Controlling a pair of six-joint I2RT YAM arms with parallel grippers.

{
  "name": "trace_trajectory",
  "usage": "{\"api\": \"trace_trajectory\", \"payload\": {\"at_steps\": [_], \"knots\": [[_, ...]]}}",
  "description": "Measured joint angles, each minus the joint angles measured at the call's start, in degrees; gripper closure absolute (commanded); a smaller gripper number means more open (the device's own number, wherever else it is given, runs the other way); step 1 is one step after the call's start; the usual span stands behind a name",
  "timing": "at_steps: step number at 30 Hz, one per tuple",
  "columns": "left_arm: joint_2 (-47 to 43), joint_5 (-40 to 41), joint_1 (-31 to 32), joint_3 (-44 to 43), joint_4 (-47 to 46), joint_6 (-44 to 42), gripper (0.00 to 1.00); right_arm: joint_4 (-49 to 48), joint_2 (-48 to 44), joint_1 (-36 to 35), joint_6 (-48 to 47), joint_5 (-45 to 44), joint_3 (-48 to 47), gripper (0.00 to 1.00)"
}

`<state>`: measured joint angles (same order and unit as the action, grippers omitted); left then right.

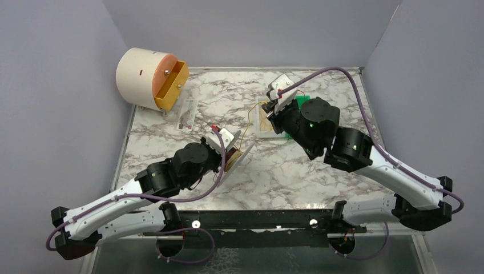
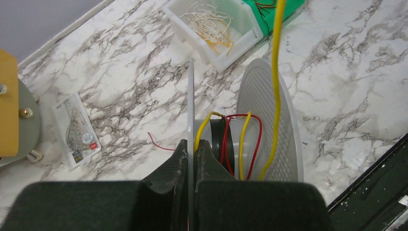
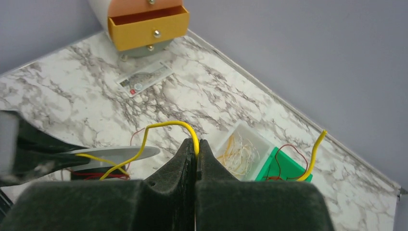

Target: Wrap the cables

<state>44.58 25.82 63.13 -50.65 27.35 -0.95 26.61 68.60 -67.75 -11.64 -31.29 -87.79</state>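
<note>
My left gripper (image 1: 231,153) (image 2: 191,144) is shut on the thin near flange of a light grey plastic spool (image 1: 242,155) (image 2: 269,115). Yellow and red cables (image 2: 250,144) loop loosely round the spool's core. One yellow cable (image 2: 275,72) runs up from the spool to my right gripper (image 1: 268,108) (image 3: 196,144), which is shut on it. In the right wrist view this yellow cable (image 3: 163,124) arches from the spool (image 3: 120,154) into the fingertips, and its free end (image 3: 315,149) sticks up on the right.
A white bin of pale wire scraps (image 1: 262,121) (image 2: 216,24) (image 3: 240,154) and a green bin (image 1: 299,103) (image 3: 284,166) lie under the right gripper. A round drawer unit with an open orange drawer (image 1: 171,85) (image 3: 146,24) stands back left, with a plastic bag (image 1: 186,113) beside it. A loose red wire (image 2: 159,143) lies on the table.
</note>
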Motion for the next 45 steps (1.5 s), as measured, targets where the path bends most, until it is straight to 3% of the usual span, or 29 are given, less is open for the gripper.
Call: {"api": "trace_trajectory", "payload": {"at_steps": [8, 16, 28, 35, 45], "knots": [[-5.35, -5.2, 0.0, 0.74, 2.6, -0.24, 1.0, -1.53, 1.64, 15.37, 6.4, 10.58, 6.23, 0.99], [-10.01, -9.03, 0.0, -1.44, 4.72, 0.94, 1.0, -5.64, 1.6, 23.63, 12.98, 20.24, 18.29, 0.99], [-13.57, -11.63, 0.0, -7.82, 2.29, 4.35, 1.0, -13.33, 0.22, 26.62, 17.7, 31.43, 34.32, 0.99], [-13.09, -12.24, 0.0, -7.82, -4.07, 7.02, 1.0, -16.79, 0.09, 26.62, 17.66, 42.23, 37.9, 0.98], [-9.73, -13.07, 0.0, -7.8, -17.29, 9.25, 1.0, -21.46, -1.18, 26.62, 17.97, 59.89, 40.17, 0.88]]}}
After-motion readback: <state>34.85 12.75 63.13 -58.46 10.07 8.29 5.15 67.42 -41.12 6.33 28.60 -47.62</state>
